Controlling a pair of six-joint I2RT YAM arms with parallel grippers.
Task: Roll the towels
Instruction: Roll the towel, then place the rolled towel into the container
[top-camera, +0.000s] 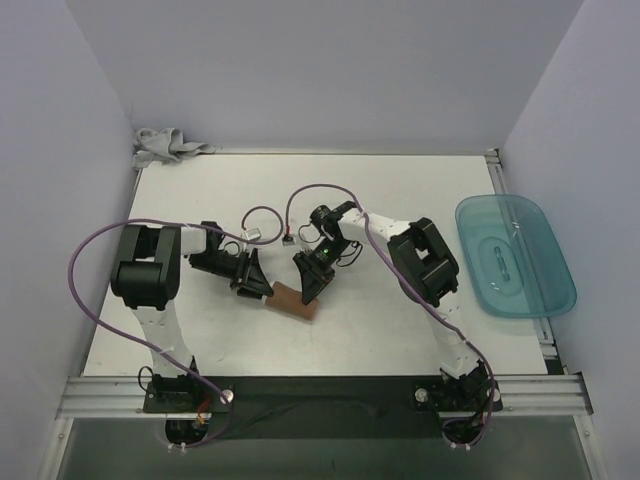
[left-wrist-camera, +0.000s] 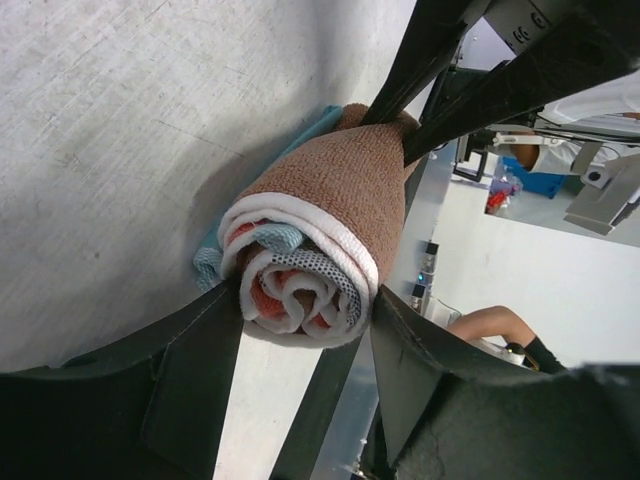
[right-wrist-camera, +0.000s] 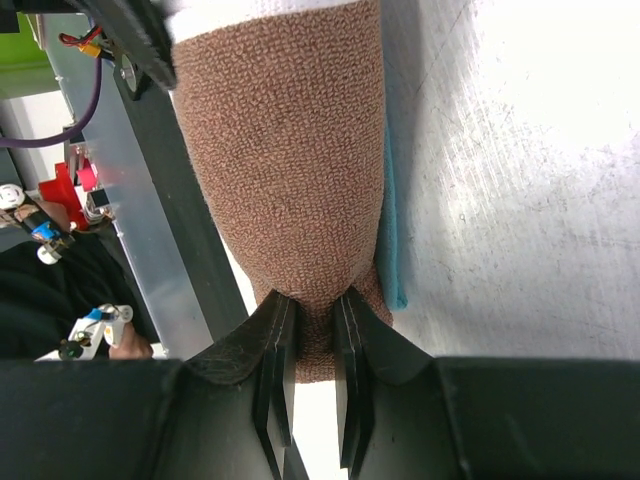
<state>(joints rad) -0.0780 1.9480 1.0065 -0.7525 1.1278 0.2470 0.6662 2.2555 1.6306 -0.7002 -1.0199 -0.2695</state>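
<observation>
The teal tray (top-camera: 545, 235) is your marker: the brown towel (top-camera: 292, 299) lies well left of it, rolled up, long way pointing about at the tray, and the grey towel (top-camera: 165, 146) sits way further left in the far corner, a loose heap, not rolled yet. R claw (right-wrist-camera: 312, 300) is nearly shut, pinching the roll's end nearer the tray; L claw (left-wrist-camera: 305, 302) is at the other end, jaws wide on both sides & touching it, but you can't tell if they squeeze.
</observation>
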